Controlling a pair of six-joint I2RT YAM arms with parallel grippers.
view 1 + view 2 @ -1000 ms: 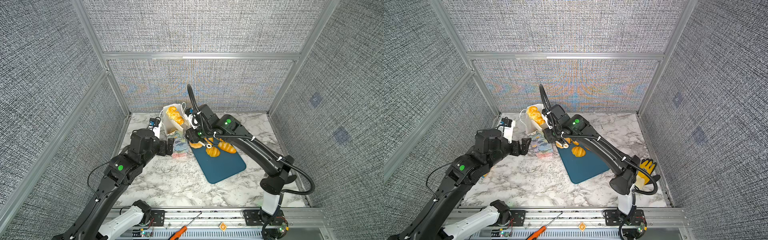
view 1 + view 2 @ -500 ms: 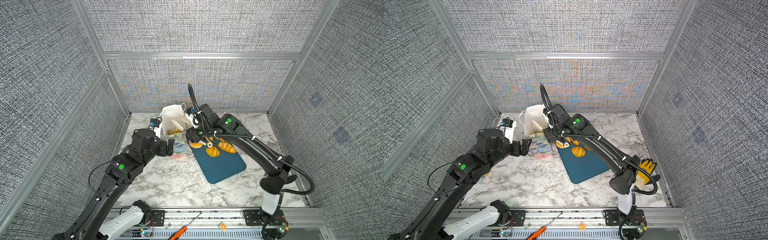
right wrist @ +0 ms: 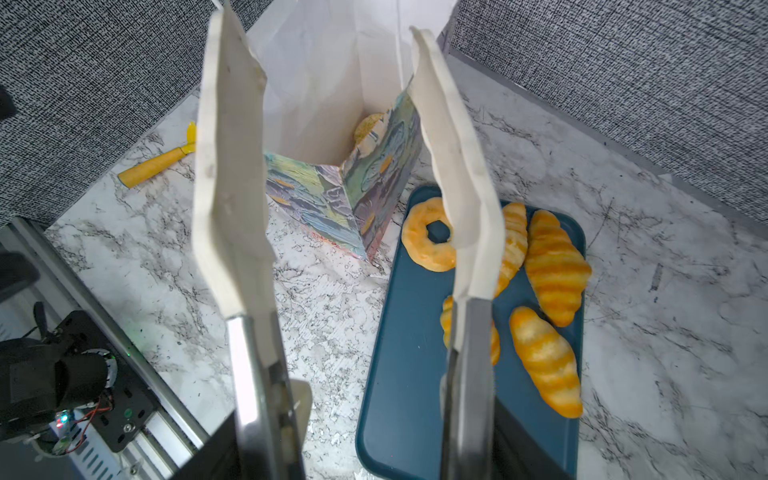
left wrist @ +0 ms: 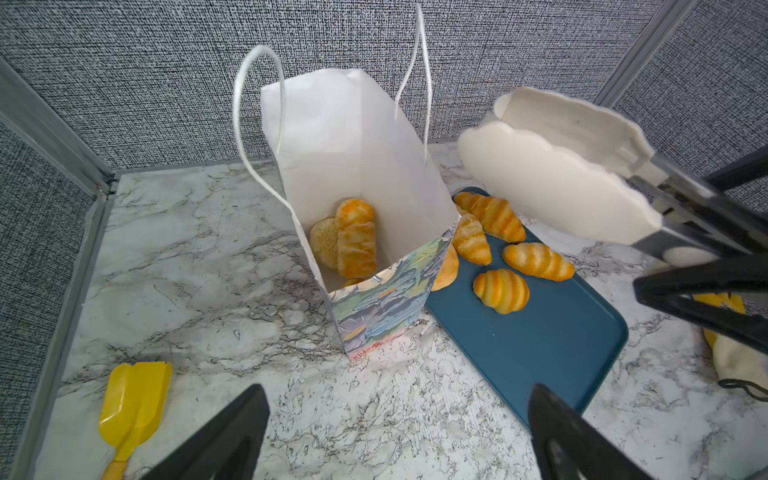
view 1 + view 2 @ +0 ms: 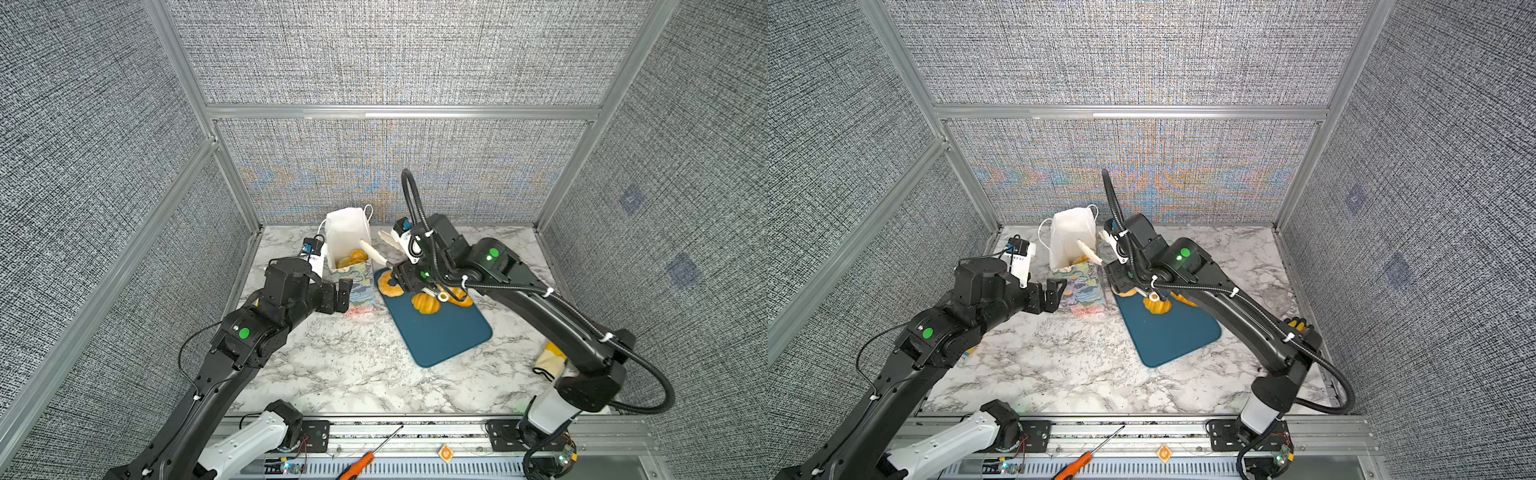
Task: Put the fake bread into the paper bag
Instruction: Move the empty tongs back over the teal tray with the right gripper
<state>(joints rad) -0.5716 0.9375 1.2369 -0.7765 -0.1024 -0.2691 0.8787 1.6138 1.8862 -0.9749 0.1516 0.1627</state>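
The paper bag [image 5: 347, 235] [image 5: 1071, 237] stands upright and open at the back, its white lining showing in both top views. Two pieces of fake bread [image 4: 355, 237] lie at its bottom. A ring doughnut [image 3: 428, 241] and several croissants [image 3: 555, 266] [image 5: 424, 302] lie on a blue tray [image 5: 444, 336] beside the bag. My right gripper [image 5: 409, 276] [image 3: 374, 453] is shut on white-tipped tongs [image 3: 228, 166] [image 4: 557, 183]. The tongs' tips are spread apart and empty at the bag's mouth. My left gripper [image 5: 337, 296] [image 4: 397, 390] stands open, raised, in front of the bag.
A yellow toy shovel [image 4: 133, 399] lies on the marble left of the bag. A yellow glove [image 5: 548, 357] lies at the right behind the right arm. An orange screwdriver [image 5: 365, 461] rests on the front rail. Grey walls close in the back and sides.
A piece of bread held at the bag's mouth a second ago has dropped inside. The tongs' tips have spread apart. The left arm has barely moved.
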